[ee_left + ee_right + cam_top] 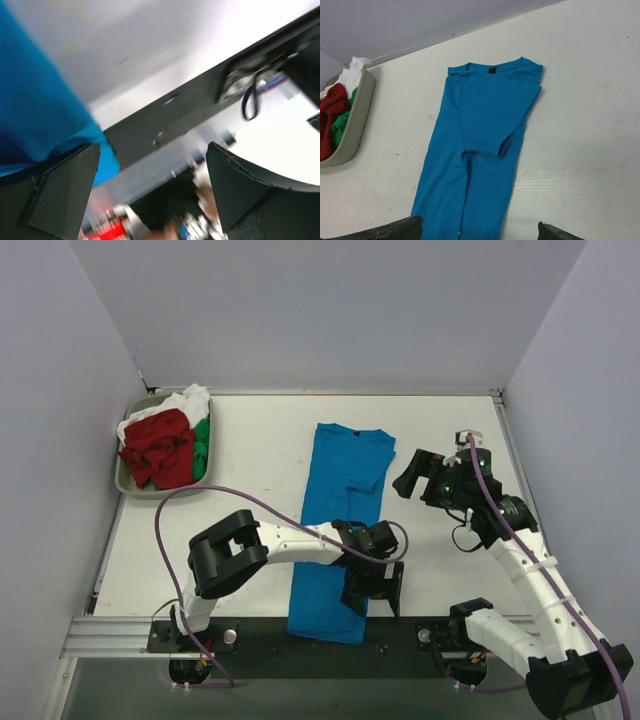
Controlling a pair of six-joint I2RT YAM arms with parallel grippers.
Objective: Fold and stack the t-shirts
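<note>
Blue t-shirt (340,510) is lying on the middle of the white table (250,510), folded lengthwise into a long strip, collar end toward the back wall and the near end draped over the black strip (420,650) along the table's front edge. Left claw (375,592) is spread wide right at the shirt's near right edge, not pinching anything. Right claw (422,476) is spread wide too, hanging above bare table just right of the shirt. Red t-shirt (160,448), green one (203,445) and white one (188,400) are heaped in a grey tray (124,480) in the far left corner. Plain pale grey walls (320,310) box the table in on three sides.
</note>
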